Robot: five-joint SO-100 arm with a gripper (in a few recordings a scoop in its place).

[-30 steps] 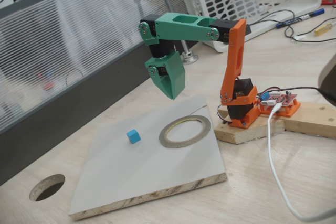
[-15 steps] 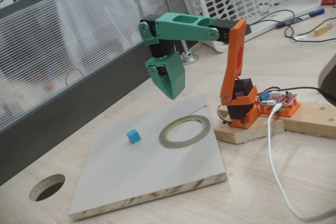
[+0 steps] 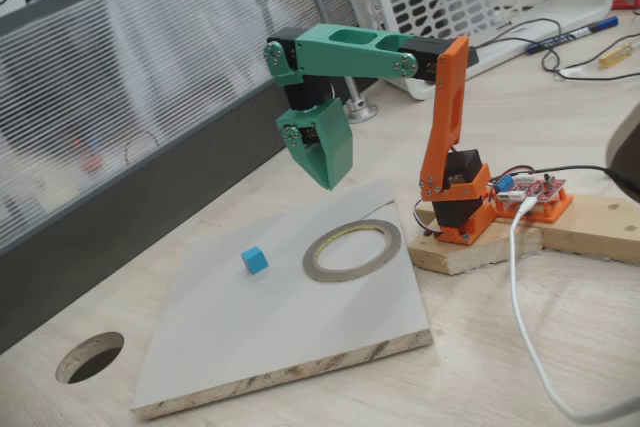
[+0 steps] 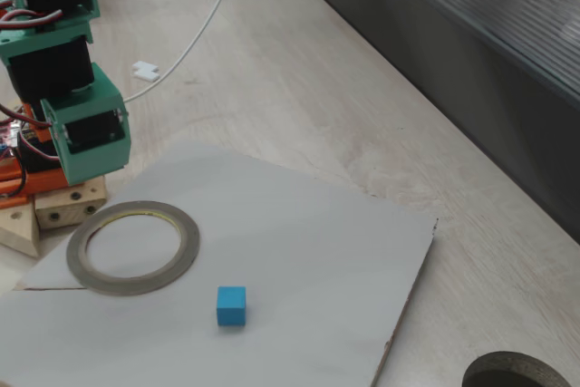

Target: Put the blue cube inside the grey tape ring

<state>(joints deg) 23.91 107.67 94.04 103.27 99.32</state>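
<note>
Pale wood formed the table (image 3: 560,347), and nearest the camera in a fixed view a round dark hole (image 3: 90,357) was cut through it. Beyond the hole lay a grey board (image 3: 250,337). On that board sat the blue cube (image 3: 254,260), alone and untouched, with the grey tape ring (image 3: 352,249) flat near it to the right, the two apart. Farther back and higher, the green tool (image 3: 326,179) hung in the air with its tip pointing down over the board's far edge, empty, its jaws seemingly pressed together to a single point. The cube lay nearer the camera and to the left of that tip, well below it. The step in hand looked to be the reach for the cube: the jaws would need to spread first, then descend squarely around so small a block, lest one finger nudge it aside. Behind stood the orange arm base (image 3: 462,209) on its wooden block (image 3: 480,247).
</note>
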